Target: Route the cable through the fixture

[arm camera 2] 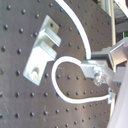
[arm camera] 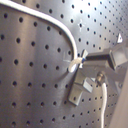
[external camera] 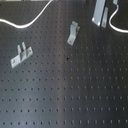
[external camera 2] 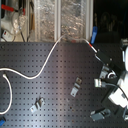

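Gripper (arm camera 2: 95,67) clamped on the cable (arm camera 2: 75,22), just beside the fixture (arm camera 2: 42,47), its long axis roughly alongside the cord's run.

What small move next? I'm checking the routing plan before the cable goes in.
Probably ease the gripper, shut on the cable, toward the bracket: in the second wrist view the cable loops beside it, not yet through.

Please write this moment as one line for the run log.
phase: routing | gripper: jaws shut on cable | bracket: beside the jaws, cable not through it
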